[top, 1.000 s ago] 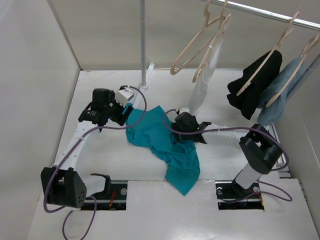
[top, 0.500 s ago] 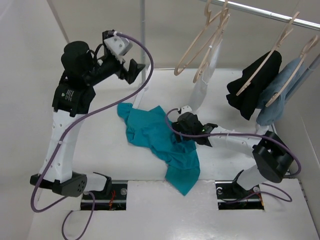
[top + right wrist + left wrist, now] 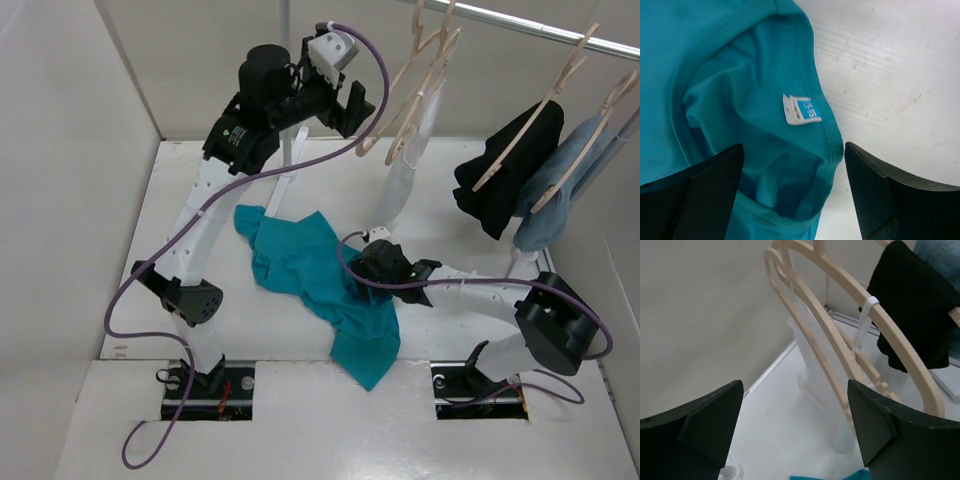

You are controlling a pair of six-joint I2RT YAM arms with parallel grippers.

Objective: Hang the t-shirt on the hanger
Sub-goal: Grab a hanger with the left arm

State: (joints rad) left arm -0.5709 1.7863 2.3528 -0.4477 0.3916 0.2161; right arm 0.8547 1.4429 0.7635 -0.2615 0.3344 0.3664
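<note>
- Top external view: the left gripper is held high at the back of the table, just beside the lower end of the hanger, which hangs bare on the rail.
- A second beige hanger next to it bears a white garment. A black garment and a grey-blue garment hang further right.
- The t-shirt lies crumpled mid-table, with one end reaching the near edge.
- The right gripper sits low on the shirt's right side.
- Left wrist view: both fingers are spread wide with nothing between them. The two beige hangers overlap ahead, the nearer arm close to the right finger. Contact cannot be determined.
- Right wrist view: the fingers stand apart, straddling the t-shirt's collar opening. A white-and-blue label shows inside the collar. The fingers are not closed on the cloth.
</note>
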